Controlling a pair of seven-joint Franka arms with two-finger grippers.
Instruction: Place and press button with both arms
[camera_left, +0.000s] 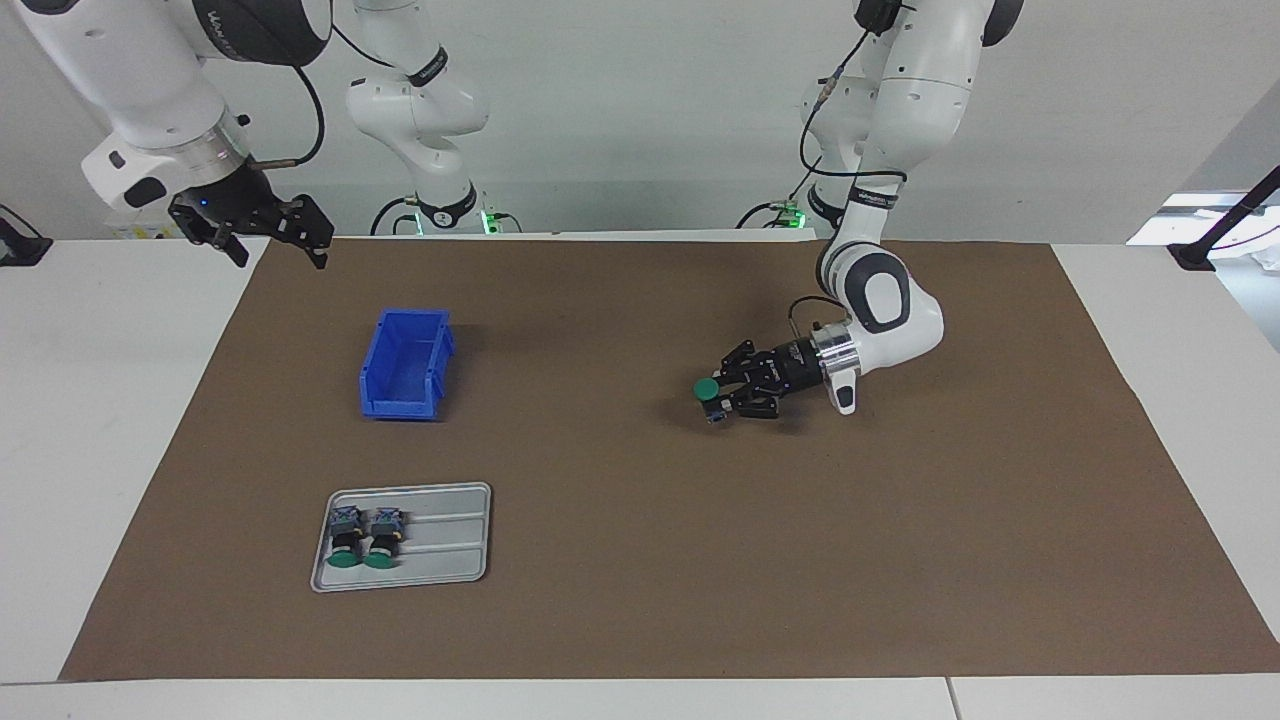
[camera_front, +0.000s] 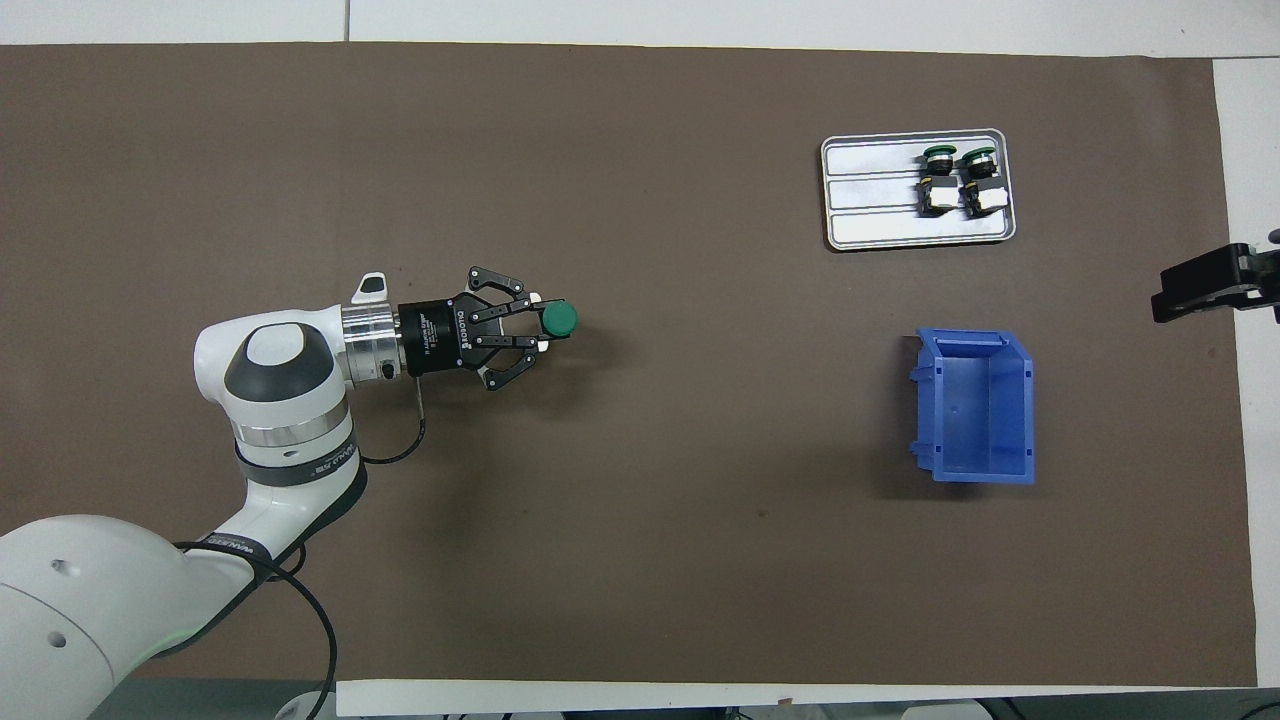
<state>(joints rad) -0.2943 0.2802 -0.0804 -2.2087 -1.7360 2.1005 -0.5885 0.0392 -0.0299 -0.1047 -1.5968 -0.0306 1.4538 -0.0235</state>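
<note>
The left gripper (camera_left: 722, 396) lies low and level over the brown mat (camera_left: 640, 600), well apart from the blue bin (camera_left: 405, 365) toward the left arm's end of the table, its fingers clamped on the button (camera_left: 708, 391), whose green cap faces up. The right gripper (camera_left: 268, 232) waits with its fingers spread apart and empty, raised above the table edge at the right arm's end. Farther from the robots than the bin, a grey tray (camera_left: 450, 545) holds two more buttons (camera_left: 365, 538) lying side by side.
</note>
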